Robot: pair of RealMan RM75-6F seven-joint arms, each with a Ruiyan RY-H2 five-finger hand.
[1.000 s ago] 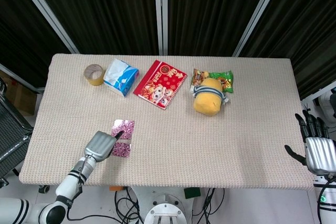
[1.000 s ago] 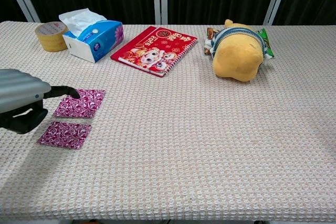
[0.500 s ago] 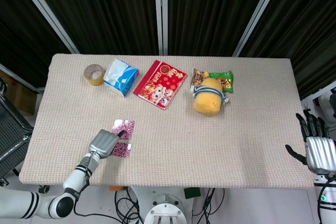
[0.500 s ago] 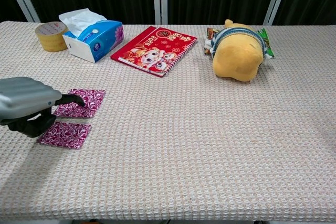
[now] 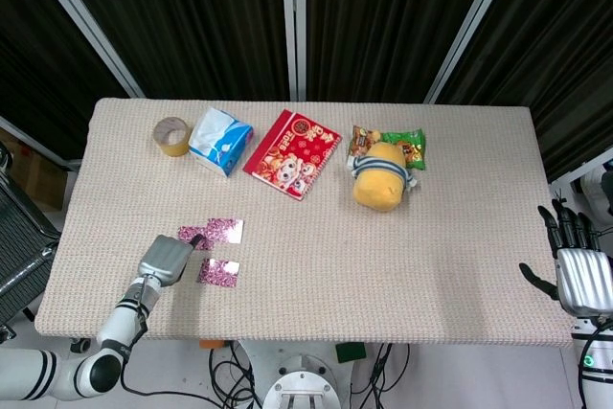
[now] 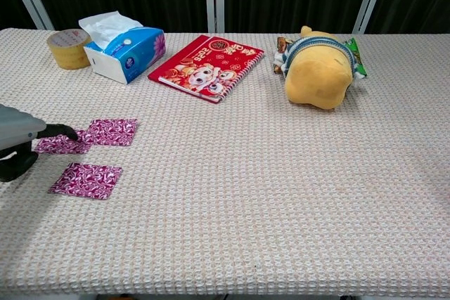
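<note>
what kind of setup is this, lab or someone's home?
Likely a lab test bench: black curtains behind a cloth-covered table, with assorted props such as a tape roll and a plush toy laid out.

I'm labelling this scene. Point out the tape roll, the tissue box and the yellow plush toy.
tape roll (image 5: 172, 135), head view, on its ring.
tissue box (image 5: 219, 144), head view, on its top face.
yellow plush toy (image 6: 318, 75), chest view, on its body.

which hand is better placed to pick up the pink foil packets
Left. The left hand already sits at the pink foil packets, fingertips touching one. The right hand hangs off the table's far right edge, away from them.
</note>
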